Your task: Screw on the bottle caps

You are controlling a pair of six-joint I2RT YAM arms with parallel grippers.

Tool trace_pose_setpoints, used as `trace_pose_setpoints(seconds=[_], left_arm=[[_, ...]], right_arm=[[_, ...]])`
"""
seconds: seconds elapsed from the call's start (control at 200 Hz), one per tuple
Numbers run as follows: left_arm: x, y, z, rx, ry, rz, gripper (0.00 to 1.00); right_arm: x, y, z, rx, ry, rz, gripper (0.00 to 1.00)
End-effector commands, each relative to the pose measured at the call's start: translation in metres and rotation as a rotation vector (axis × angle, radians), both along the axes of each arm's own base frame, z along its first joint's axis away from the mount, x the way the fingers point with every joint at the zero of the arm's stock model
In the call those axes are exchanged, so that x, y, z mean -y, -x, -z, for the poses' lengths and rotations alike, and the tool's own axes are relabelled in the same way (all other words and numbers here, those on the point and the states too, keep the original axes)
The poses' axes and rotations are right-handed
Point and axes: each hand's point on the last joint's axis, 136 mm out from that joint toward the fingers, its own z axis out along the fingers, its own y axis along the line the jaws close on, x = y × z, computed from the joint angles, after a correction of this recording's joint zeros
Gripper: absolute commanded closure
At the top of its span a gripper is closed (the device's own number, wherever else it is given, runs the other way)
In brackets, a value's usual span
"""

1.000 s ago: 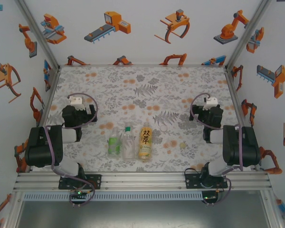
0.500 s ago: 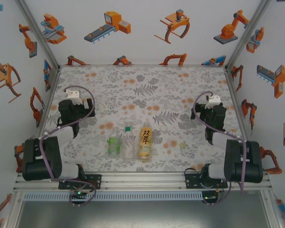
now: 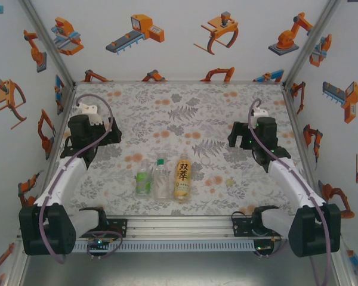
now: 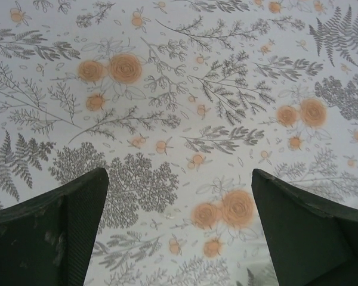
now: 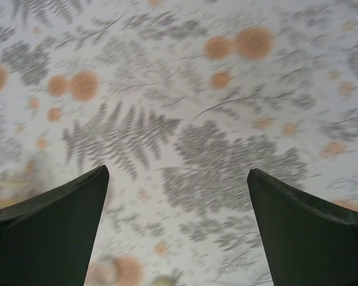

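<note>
Top external view: three bottles [image 3: 161, 182] sit side by side near the table's [image 3: 185, 107] front edge. Left gripper [image 4: 179, 179] and right gripper [image 5: 178, 173] hang spread and empty, well apart from them. The light, slick plastic likely dents, so grip mid-body.

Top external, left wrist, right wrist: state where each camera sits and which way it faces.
Top external: above and behind the bases, looking down on table, bottles, left arm, right arm.
Left wrist: on the left arm, facing down at the floral table; open jaws at bottom corners.
Right wrist: same on the right arm, blurred.
Shared: the table's floral pattern.
</note>
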Motion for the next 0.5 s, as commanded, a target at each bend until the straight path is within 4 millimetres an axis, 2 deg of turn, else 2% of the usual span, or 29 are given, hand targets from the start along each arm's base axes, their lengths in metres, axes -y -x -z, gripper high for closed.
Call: trace_pose_setpoints(seconds=[0.0,0.225,0.421,0.496], left_arm=[[0.004,0.021,0.007,-0.114,0.019,0.014,0.03],[0.002,0.018,0.016,-0.163,0.046,-0.030,0.03],[0.009,0.013,0.013,-0.182,0.058,-0.007,0.03],[0.009,0.012,0.010,-0.175,0.060,-0.011,0.03]], right_arm=[[-0.017,0.034,0.017,-0.229,-0.068,0.072,0.16],[-0.076,0.061,0.029,-0.450,-0.148,0.071,0.22],[-0.127,0.070,0.035,-0.544,-0.102,0.005,0.24],[-0.140,0.071,0.037,-0.558,-0.058,-0.008,0.24]])
